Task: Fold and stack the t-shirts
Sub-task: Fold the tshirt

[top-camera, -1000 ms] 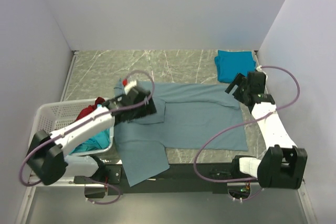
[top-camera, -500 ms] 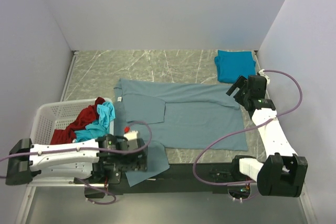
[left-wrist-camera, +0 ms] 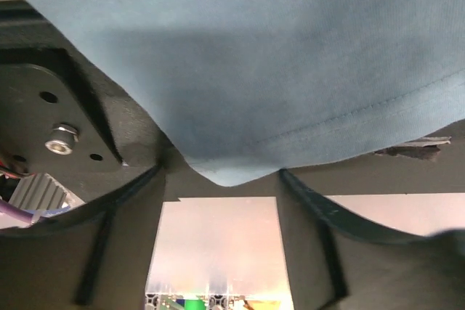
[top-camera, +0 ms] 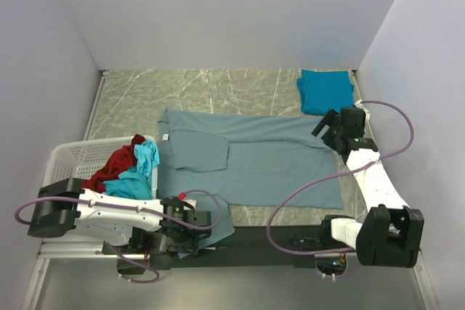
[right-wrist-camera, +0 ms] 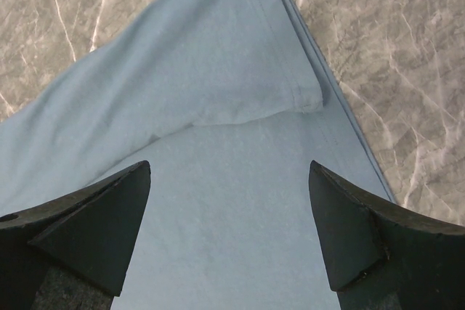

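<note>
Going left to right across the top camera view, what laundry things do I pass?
White laundry basket, red shirt, turquoise shirt, large grey-blue shirt spread flat, folded teal shirt.

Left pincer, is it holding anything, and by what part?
Nothing is clamped yet: the left pincer stands open around a hem corner of the grey-blue t-shirt.

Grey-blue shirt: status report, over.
Left hand open at hanging corner of shirt. Right hand open above folded-in hem corner. Shirt spread flat, nothing on it.
</note>
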Controlling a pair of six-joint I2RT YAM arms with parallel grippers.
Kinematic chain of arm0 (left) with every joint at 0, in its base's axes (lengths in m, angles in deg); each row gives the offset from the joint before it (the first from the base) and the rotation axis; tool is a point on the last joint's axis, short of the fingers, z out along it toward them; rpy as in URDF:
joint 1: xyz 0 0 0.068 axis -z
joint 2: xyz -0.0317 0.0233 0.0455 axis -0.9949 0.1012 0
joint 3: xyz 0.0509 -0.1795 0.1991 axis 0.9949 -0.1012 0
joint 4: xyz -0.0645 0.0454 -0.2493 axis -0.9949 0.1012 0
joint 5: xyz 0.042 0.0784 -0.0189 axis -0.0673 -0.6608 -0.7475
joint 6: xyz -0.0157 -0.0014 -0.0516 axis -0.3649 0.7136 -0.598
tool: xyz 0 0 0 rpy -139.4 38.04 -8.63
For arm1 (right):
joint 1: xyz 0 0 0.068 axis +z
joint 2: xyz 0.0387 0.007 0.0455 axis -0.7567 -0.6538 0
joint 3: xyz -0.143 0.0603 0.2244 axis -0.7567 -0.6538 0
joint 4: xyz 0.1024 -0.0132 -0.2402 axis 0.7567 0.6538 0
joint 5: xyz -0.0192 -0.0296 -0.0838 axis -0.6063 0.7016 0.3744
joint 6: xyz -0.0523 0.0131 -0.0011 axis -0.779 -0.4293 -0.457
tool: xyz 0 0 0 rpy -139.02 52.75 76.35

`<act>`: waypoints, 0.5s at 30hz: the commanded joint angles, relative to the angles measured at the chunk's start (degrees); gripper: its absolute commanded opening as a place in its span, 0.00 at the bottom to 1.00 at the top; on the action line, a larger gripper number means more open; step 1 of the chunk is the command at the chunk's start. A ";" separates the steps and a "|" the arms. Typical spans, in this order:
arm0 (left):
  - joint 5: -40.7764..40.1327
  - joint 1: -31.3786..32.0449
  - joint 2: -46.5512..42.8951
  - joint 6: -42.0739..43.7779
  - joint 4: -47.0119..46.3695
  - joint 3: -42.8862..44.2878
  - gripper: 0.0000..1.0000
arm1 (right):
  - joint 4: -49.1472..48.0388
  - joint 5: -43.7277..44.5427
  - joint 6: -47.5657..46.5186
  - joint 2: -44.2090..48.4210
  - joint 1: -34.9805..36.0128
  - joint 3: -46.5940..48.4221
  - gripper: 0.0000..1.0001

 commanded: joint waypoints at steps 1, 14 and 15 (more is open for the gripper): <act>0.26 1.14 2.19 -1.78 -2.53 -0.61 0.63 | -1.94 1.20 0.43 0.78 -0.36 -0.03 0.95; -7.81 -0.34 -0.79 -2.40 -1.05 3.51 0.01 | 5.96 -2.58 3.42 4.03 0.16 -3.89 0.95; -9.74 -1.13 -1.31 -1.61 -0.43 4.39 0.01 | 6.93 -3.45 3.51 4.91 0.86 -4.69 0.95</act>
